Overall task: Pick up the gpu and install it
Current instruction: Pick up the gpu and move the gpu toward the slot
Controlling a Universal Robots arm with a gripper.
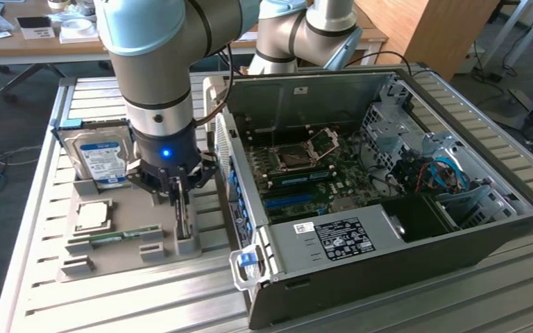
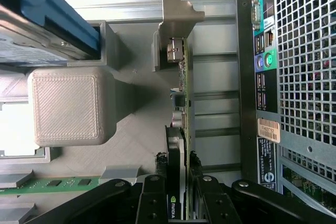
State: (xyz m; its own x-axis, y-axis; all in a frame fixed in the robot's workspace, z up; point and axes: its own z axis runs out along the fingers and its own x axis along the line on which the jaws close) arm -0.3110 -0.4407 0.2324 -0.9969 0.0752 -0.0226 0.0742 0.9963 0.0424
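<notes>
The gpu (image 2: 184, 90) is a thin green board with a black face, standing on edge in a slot of the grey tray (image 1: 109, 267). It sits at the tray's edge on the exterior view's right, just beside the case (image 1: 387, 208). I count one gpu, one hard drive (image 1: 100, 156), two memory sticks (image 1: 114, 239) and one case. The pincer (image 2: 182, 163) sits directly over the card, its fingers (image 2: 173, 145) pressed against both faces.
</notes>
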